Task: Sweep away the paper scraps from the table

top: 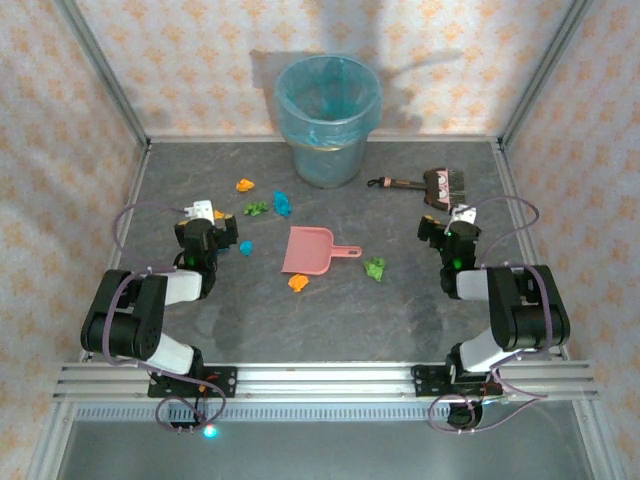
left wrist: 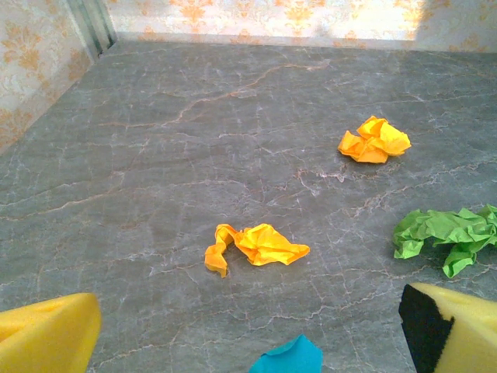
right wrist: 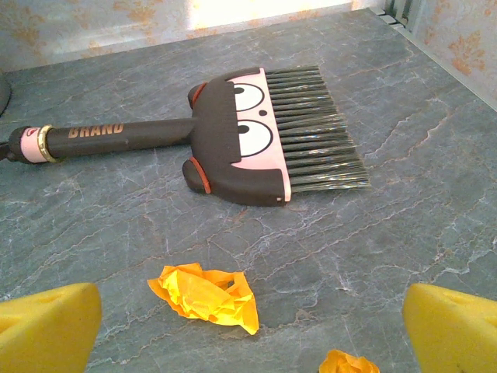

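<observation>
Paper scraps lie scattered on the table: orange, green, blue, cyan, another orange and another green. My left gripper stands open at the left. In its wrist view the left gripper has an orange scrap ahead, a cyan one just below, and a green one to the right. My right gripper is open with nothing in it. The right wrist view shows the right gripper facing an orange scrap, with the brush beyond.
A pink dustpan lies mid-table. The brush rests at the back right. A translucent blue-lined bin stands at the back centre. An aluminium frame edges the table, and patterned walls close it in.
</observation>
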You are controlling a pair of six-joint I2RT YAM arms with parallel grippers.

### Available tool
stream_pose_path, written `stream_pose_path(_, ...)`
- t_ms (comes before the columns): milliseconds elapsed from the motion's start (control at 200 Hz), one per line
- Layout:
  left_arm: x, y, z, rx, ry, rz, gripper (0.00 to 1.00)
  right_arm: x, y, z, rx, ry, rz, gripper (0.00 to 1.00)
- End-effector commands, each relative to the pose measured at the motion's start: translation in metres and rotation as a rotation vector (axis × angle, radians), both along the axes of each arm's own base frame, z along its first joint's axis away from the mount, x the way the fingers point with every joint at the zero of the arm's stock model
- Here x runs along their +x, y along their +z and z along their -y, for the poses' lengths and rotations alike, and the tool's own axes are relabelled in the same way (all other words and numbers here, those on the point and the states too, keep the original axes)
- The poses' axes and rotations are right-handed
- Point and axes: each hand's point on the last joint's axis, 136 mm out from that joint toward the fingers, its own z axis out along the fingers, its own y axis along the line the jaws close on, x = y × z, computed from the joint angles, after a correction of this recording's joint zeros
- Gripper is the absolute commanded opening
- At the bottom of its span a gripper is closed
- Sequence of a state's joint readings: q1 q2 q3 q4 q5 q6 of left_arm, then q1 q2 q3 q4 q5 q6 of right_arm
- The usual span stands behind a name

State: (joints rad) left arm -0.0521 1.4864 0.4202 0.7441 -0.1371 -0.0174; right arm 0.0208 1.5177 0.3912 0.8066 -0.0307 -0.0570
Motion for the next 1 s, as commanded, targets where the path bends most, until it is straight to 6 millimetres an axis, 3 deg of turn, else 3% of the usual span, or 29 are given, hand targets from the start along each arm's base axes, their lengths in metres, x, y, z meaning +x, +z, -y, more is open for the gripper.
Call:
stream_pose_path(0, 0.002, -0.001, 0.000, 0.016, -0.011, -0.016, 1.00, 0.004, 0.002, 0.000, -0.008, 0.002, 0.003, 0.99)
stream_pose_path(295, 0.002, -0.001, 0.001, 0.014, -0.011, -0.013, 1.00, 0.004, 0.003, 0.001, -0.009, 0.001, 0.006, 0.99)
stream_pose_path(380, 0.002, 0.000, 0.000, 0.015, -0.010, -0.011, 1.00, 0.002, 0.004, 0.012, -0.013, -0.076, 0.011, 0.99)
stream_pose_path(515, -0.002, 0.015, 0.001, 0.016, -0.015, -0.013, 1.00, -0.005, 0.017, 0.017, -0.009, -0.105, 0.053, 0.99)
stream_pose_path(611, -0.012, 0.034, 0.003, 0.022, -0.026, 0.019, 1.00, -0.011, 0.036, 0.019, -0.012, -0.118, 0.071, 0.99)
stream_pose_path(716, -0.021, 0.073, 0.009, -0.025, -0.044, 0.085, 1.00, -0.020, 0.064, 0.033, 0.007, -0.218, 0.094, 0.99)
stream_pose_path(806, -0.028, 0.114, 0.013, -0.113, -0.029, 0.183, 1.00, -0.031, 0.094, 0.046, 0.112, -0.342, 0.163, 0.99)
stream_pose_path(871, -0.035, 0.139, 0.004, -0.253, 0.065, 0.261, 1.00, -0.039, 0.113, 0.048, 0.165, -0.369, 0.194, 0.99)
stream_pose_path(996, -0.038, 0.169, 0.008, -0.427, 0.095, 0.310, 1.00, -0.069, 0.125, 0.057, 0.447, -0.505, 0.313, 0.99)
